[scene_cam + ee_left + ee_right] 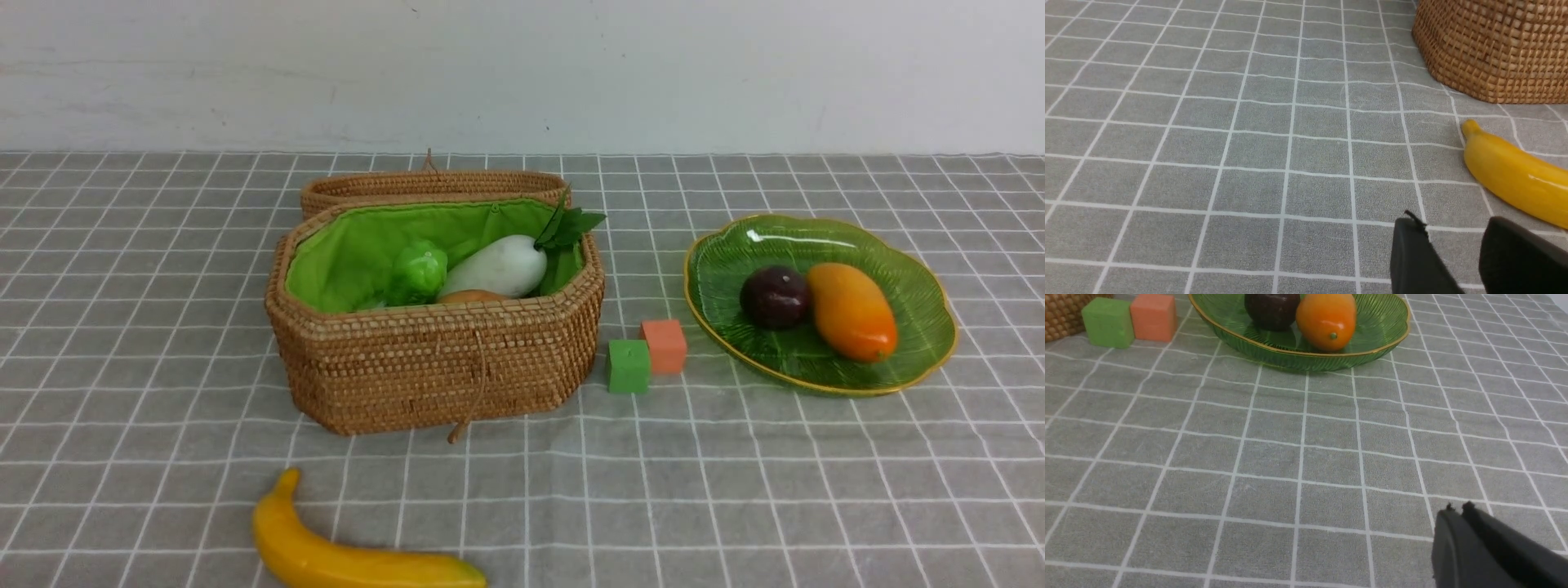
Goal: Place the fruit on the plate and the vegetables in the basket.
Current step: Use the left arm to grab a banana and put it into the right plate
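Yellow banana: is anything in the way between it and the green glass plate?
Nothing sits squarely between them. The small green cube and small orange cube stand beside the leaf-shaped green glass plate, on the side facing the long yellow toy banana, close to a straight path.

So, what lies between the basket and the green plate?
Two small cubes stand there: a green cube nearer the basket and an orange cube nearer the plate. The front view shows it.

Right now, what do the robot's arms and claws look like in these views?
Only the tips show, in the wrist views. The left claw has two matte black, wedge-shaped fingers; the right claw looks the same, with small nubs at its tips. No arms, cables or markings are visible.
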